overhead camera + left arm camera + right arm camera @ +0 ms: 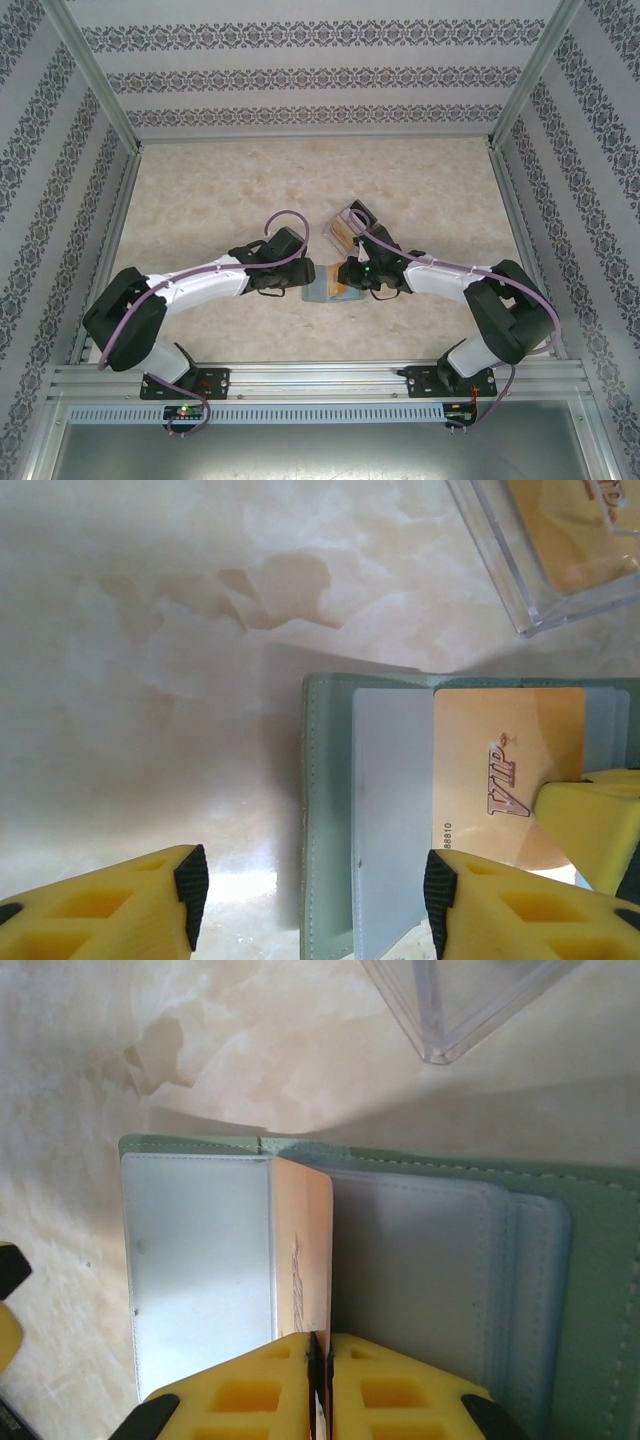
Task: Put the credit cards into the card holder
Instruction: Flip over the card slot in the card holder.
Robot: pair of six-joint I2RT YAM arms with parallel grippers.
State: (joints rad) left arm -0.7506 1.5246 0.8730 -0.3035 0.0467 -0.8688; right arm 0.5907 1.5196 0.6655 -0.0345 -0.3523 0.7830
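- Two claws meet at mid-table (200, 190) in the top view. The left gripper (298, 280) is at nine o'clock of the open card holder (322, 291) and the right gripper (347, 275) at three o'clock. A clear box (352, 224) lies just beyond, at one o'clock.
- Left wrist view: the left claw's fingers (150, 910) stand apart and grip nothing. One is over bare table, the other over the holder's pale inner flap (390, 810). The orange credit card (500, 770), marked VIP, lies on the holder, and the right claw's yellow tip pinches it at four o'clock. At one o'clock the box holds another of the credit cards (580, 530).
- Right wrist view: the right claw's jaws are clamped together on the card's near edge at six o'clock. The card stands on edge between the flap and the grey pockets (430, 1270). I cannot tell whether it has entered a slot.
- Risks: nothing pins the holder, so a push from the right arm could skate it across the smooth table toward nine o'clock. If the card misses a pocket mouth it may buckle. Pulling away before the card is seated could drag it back out.
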